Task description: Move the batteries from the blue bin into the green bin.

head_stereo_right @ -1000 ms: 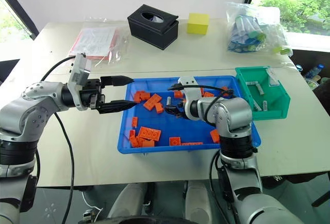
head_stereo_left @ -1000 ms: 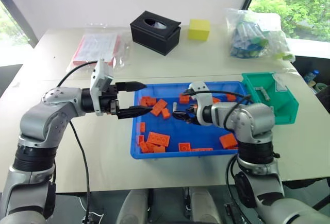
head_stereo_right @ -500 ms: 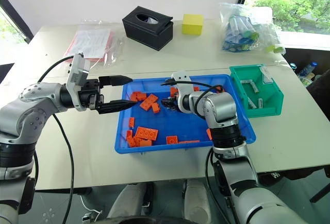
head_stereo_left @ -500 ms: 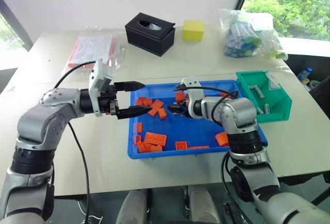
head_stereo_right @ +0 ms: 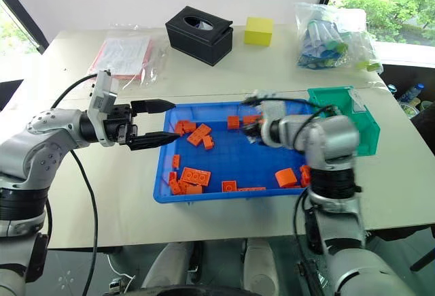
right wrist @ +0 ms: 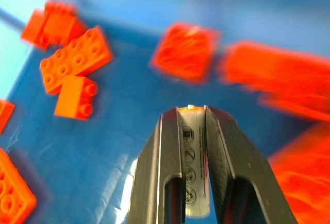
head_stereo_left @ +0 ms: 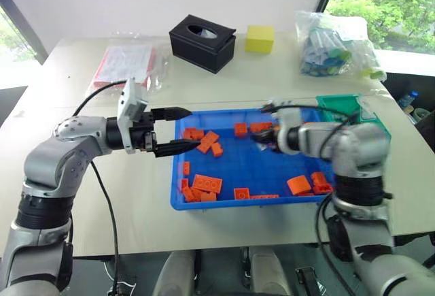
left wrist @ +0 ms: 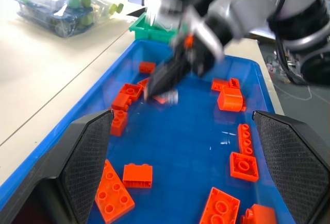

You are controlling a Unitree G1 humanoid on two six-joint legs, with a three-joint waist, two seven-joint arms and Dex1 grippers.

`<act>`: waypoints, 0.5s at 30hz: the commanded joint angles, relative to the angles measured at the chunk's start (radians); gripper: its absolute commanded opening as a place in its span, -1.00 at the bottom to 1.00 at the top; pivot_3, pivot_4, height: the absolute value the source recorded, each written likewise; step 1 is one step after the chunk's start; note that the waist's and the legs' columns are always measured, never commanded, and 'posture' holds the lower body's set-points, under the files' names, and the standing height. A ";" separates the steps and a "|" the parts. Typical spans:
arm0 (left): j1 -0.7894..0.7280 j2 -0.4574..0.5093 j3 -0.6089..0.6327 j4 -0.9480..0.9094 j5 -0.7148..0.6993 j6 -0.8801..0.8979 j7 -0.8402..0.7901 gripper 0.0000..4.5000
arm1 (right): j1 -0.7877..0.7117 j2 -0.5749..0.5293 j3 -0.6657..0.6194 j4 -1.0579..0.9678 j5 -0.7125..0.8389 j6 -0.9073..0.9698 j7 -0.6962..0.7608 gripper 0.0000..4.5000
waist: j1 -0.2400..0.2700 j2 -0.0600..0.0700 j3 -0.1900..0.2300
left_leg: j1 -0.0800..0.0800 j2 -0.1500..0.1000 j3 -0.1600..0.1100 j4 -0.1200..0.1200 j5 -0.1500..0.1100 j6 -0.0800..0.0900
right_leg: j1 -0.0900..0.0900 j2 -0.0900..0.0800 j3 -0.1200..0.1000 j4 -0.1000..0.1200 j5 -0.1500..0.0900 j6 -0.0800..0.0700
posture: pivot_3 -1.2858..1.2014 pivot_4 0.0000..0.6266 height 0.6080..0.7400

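Note:
The blue bin [head_stereo_left: 178, 199] lies at the table's middle with several orange bricks [head_stereo_left: 208, 184] scattered in it. My right gripper [head_stereo_left: 262, 139] hangs above the bin's far middle part, shut on one silver-grey battery [right wrist: 195, 172] that stands between its fingers [right wrist: 162, 172]. The left wrist view shows that battery [left wrist: 168, 98] at the tip of the right gripper, lifted off the bin floor. The green bin [head_stereo_right: 353, 116] stands just right of the blue bin, partly hidden behind my right arm. My left gripper [head_stereo_left: 192, 128] is open, level, over the blue bin's left rim, holding nothing.
At the back of the table are a black tissue box [head_stereo_left: 203, 43], a yellow cube [head_stereo_left: 262, 38] and a clear bag of items [head_stereo_left: 333, 44]. A plastic sleeve with papers [head_stereo_left: 126, 63] lies at the back left.
My right gripper has shut on a battery, risen off the bin floor and moved right, toward the green bin. The left arm has stayed still.

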 commanded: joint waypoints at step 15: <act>-0.063 -0.039 -0.028 0.041 0.020 -0.039 -0.039 1.00 | 0.114 -0.337 -0.163 0.196 -0.051 -0.293 0.051 0.32 | -0.002 0.000 0.000 | -0.001 0.000 0.002 0.000 0.000 0.000 | 0.000 -0.001 0.000 -0.002 0.000 0.000 | 0.03 -0.52 0.28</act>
